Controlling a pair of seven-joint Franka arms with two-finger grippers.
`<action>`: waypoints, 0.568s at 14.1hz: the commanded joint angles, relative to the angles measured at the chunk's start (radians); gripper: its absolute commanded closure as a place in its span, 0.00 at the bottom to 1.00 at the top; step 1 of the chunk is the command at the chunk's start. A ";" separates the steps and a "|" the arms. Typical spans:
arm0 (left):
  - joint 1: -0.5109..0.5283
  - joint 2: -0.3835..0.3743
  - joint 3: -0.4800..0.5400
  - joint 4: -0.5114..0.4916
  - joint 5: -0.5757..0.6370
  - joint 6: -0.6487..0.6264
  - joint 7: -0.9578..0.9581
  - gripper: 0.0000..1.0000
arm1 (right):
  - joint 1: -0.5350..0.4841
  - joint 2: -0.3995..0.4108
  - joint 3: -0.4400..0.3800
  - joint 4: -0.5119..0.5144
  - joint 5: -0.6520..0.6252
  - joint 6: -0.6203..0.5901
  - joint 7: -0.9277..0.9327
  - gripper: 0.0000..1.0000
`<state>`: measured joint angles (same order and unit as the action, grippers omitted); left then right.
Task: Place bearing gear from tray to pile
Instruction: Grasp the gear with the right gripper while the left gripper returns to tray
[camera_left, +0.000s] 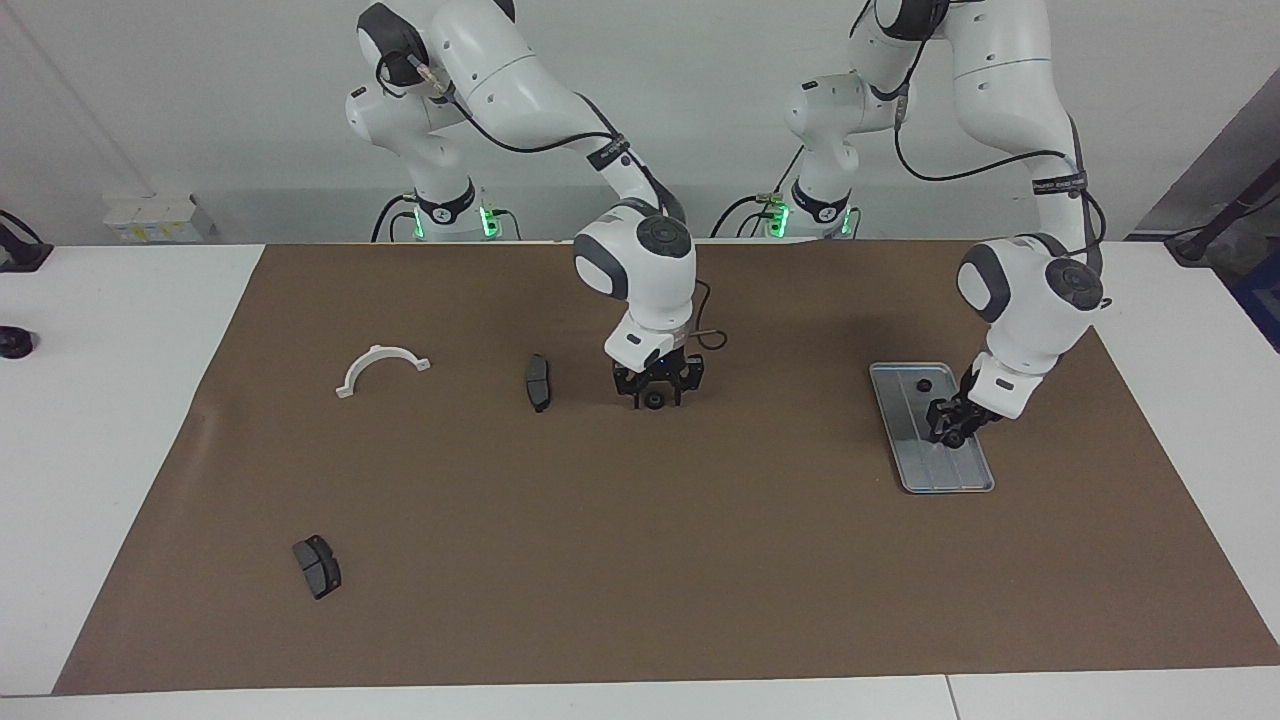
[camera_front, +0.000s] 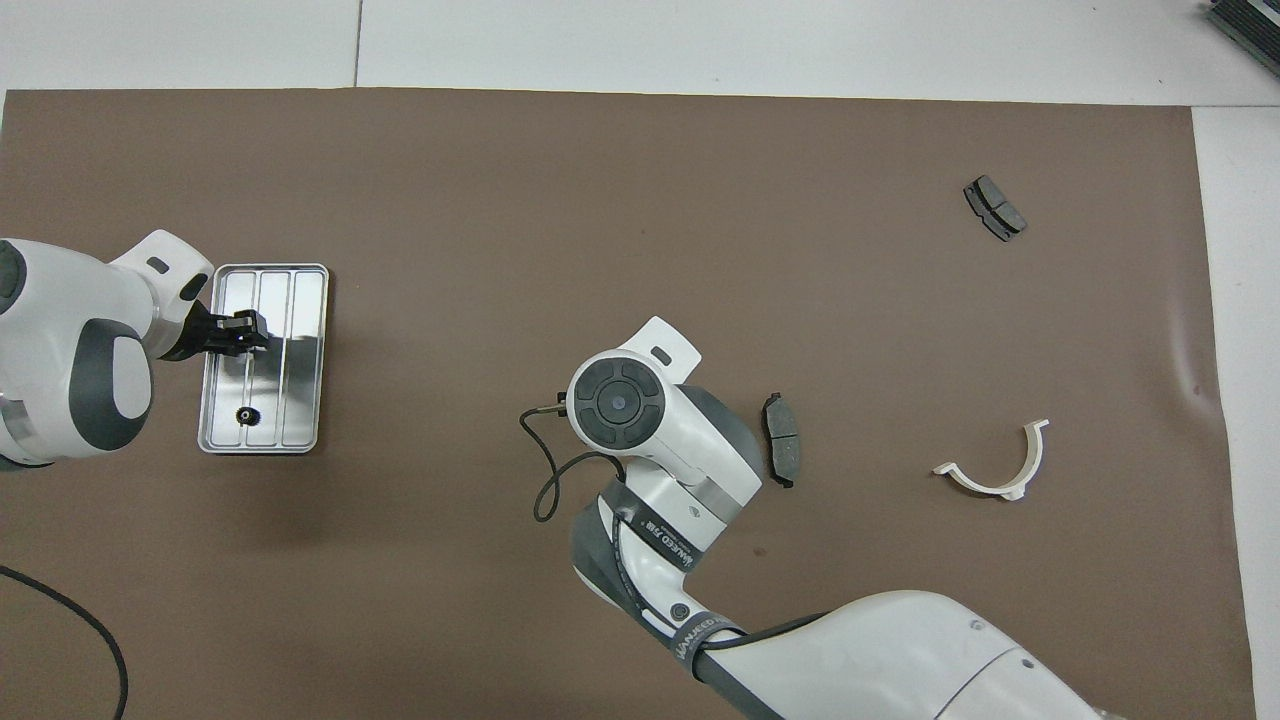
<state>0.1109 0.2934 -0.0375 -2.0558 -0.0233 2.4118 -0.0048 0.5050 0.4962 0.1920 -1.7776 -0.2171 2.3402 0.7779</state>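
The silver tray (camera_left: 915, 470) (camera_front: 305, 358) lies toward the left arm's end of the mat. One small black bearing gear (camera_left: 924, 384) (camera_front: 245, 416) lies in it at the end nearer the robots. My left gripper (camera_left: 950, 432) (camera_front: 240, 335) is low over the tray's middle, closing on a second small black gear (camera_left: 956, 438). My right gripper (camera_left: 655, 392) is open, low over the mat's middle, with another black gear (camera_left: 652, 401) on the mat between its fingertips. The right arm hides that gear in the overhead view.
A dark brake pad (camera_left: 538, 382) (camera_front: 781, 452) lies beside the right gripper. The white half-ring bracket (camera_left: 380, 365) (camera_front: 995, 470) lies toward the right arm's end. Another brake pad (camera_left: 317, 565) (camera_front: 994, 207) lies farther from the robots.
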 joint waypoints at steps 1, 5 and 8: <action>-0.002 -0.008 0.002 -0.030 -0.003 0.038 0.016 0.64 | -0.003 -0.022 0.010 -0.028 -0.008 0.008 0.040 0.80; -0.004 -0.005 0.002 -0.018 -0.003 0.024 0.014 0.90 | -0.035 -0.056 0.010 -0.036 -0.008 0.007 0.024 1.00; -0.029 0.003 -0.005 0.037 -0.003 -0.005 0.002 1.00 | -0.110 -0.106 0.010 -0.072 -0.007 0.010 0.001 1.00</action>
<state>0.1094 0.2917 -0.0420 -2.0511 -0.0233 2.4192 -0.0036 0.4545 0.4547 0.1899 -1.7870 -0.2171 2.3400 0.7823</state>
